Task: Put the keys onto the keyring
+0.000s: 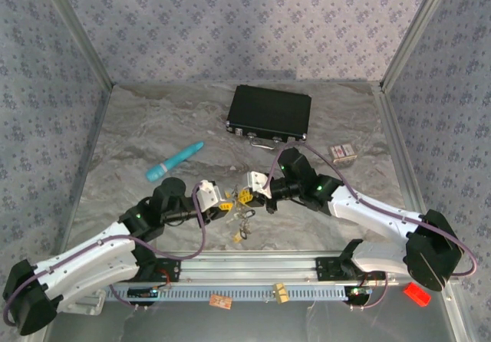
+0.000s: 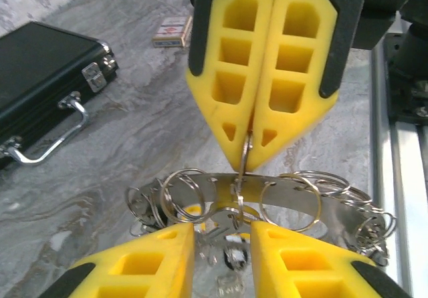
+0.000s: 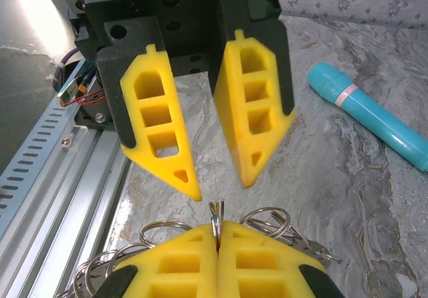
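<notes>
Right claw [image 2: 246, 152] clenched — left claw [image 3: 221, 188] released
The flat grey-silver metal keyring [image 2: 334, 208] (fringed with wire loops) sits between them, pinched by one loop, near the front of the grey marbled surface [image 1: 153, 135].

Bright, even light from above; shadows on the counter [image 1: 153, 135] stay soft; nearest yellow fingers [image 2: 147, 271] look slightly blurred; small glints on the keyring [image 2: 338, 208].

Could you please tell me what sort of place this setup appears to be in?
Probably a robot data-collection booth: grey patterned walls, a marble-look tabletop, and a slotted aluminium rail along the near edge.
</notes>
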Robot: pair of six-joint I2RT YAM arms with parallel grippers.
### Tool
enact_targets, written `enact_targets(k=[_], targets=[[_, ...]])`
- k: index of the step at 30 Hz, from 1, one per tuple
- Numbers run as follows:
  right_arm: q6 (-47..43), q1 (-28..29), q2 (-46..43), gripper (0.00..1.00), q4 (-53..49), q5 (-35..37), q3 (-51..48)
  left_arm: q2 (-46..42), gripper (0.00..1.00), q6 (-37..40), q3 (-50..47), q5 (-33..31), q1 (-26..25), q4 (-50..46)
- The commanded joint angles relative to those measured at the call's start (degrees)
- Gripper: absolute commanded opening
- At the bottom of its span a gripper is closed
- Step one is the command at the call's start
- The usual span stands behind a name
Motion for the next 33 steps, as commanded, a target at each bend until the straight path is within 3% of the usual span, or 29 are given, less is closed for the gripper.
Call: enact_targets(k=[1,5,20,33], targets=[[-1.1,0.4,-0.2,0.0,0.4,-0.8,1.2,0.1,0.25,-1.5,0.2,5.2,0.4,2.0],[-1.4,0.5,0.0,0.0,0.3,-0.5,1.3,-0.1,0.25,-1.9,0.2,7.7,0.3,2.4],[-2.2,1.4,0.6,0.0,-0.9,-0.9,2.1,0.7,0.29,-2.8,1.3,3.3,0.6,2.9],[-2.4,2.0,1.9,0.0,-0.3,-0.9,3.2,1.7,0.2,-3.0,1.6,5.3,0.6,4.0]])
